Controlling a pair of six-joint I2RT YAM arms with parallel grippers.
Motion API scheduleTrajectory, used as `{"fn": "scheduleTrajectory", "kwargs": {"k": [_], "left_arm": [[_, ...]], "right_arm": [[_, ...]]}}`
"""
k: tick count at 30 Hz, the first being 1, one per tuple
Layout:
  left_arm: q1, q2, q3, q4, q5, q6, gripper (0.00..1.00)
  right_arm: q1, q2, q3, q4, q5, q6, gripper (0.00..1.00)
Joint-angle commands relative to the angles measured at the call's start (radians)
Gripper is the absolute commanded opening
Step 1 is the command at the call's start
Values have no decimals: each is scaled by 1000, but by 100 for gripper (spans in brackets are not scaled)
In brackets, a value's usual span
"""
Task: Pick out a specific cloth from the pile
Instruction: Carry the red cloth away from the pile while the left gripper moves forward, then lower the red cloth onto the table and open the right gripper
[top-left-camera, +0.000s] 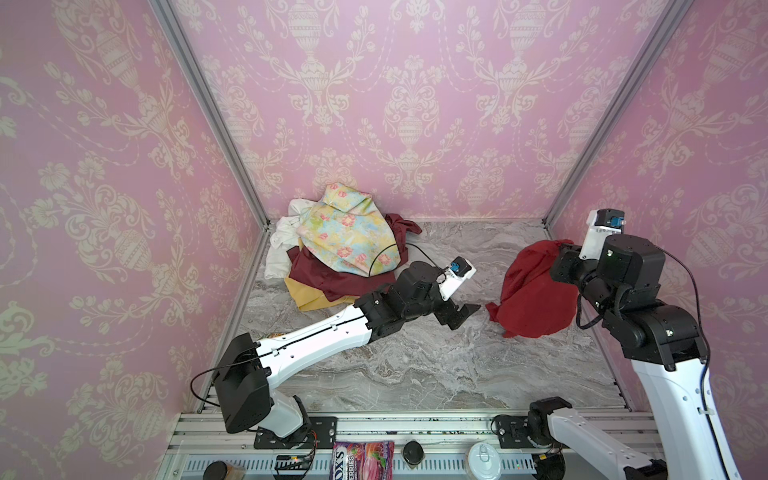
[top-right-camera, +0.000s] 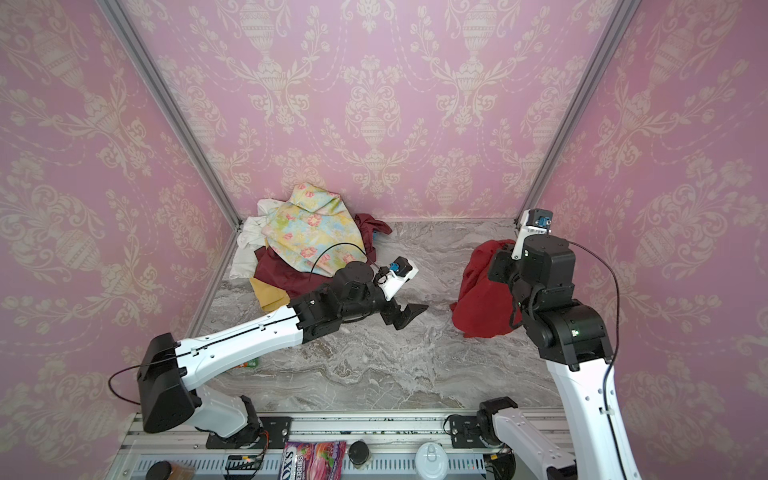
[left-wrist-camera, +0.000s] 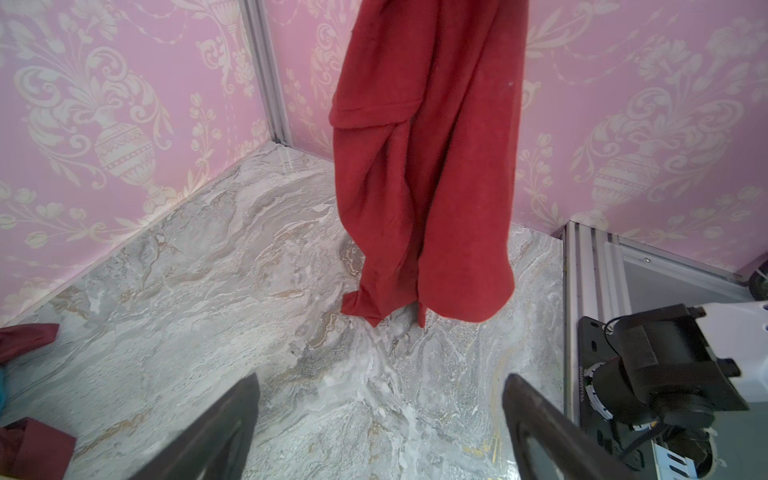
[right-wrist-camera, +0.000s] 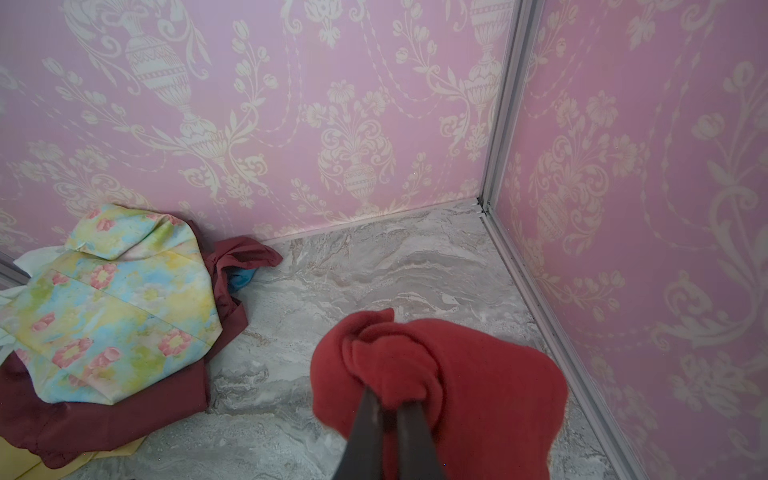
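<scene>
cloths: I count one red cloth (top-left-camera: 534, 291), plus a pile (top-left-camera: 345, 245) of at least four in the back-left corner
right tool (right-wrist-camera: 390, 401): pinched tight on the red cloth, which hangs near the right wall
left tool (top-left-camera: 464, 317): wide open, empty
room: bare tabletop (top-left-camera: 415, 374) between them

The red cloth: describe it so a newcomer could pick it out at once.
On the marble tabletop, look right, away from the pile in the back left corner. There the cloth hangs bunched from the right gripper. It is plain bright red, unlike the darker maroon cloth.
</scene>
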Motion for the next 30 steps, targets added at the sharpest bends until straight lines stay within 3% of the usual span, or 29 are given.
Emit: {"fn": "scheduleTrajectory", "kwargs": {"k": [1,6,21,30], "left_arm": [[-27,13,-23,80,-7,-52,93],[-35,6,-37,84,-13,-57,93],[-9,-101,-169,147,-97,-91,93],[42,-77,-234,215,-73,-159,93]], "right_arm": [[-11,-35,-34,7,75,21,0],[-38,-34,-119,14,91,33,0],[-133,48,-461,161,-66,154,0],[-149,-95,-743,132,-82,333,0]]}}
